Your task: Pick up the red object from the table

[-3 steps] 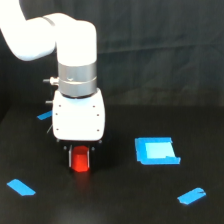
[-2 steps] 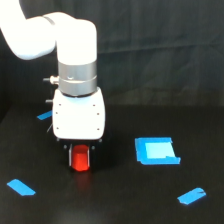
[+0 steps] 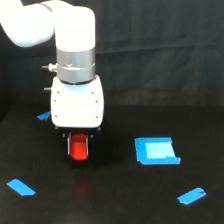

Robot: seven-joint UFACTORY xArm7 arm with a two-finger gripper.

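The red object (image 3: pixel 78 150) is a small red-orange block held between the two dark fingers (image 3: pixel 68 145) of my gripper (image 3: pixel 78 148). The gripper is shut on it and holds it a little above the black table (image 3: pixel 115 200). A faint red glow shows on the table below it. The white gripper housing and grey wrist stand straight above the block, pointing down. The block's top shows below the housing.
A large blue square patch (image 3: pixel 156 150) lies to the exterior view's right of the gripper. Blue tape strips lie at the front left (image 3: pixel 21 187), front right (image 3: pixel 191 195) and behind the gripper on the left (image 3: pixel 44 116). A dark curtain backs the table.
The arm has risen and the red object has come up with it, off the table surface. The tape pieces have not moved.
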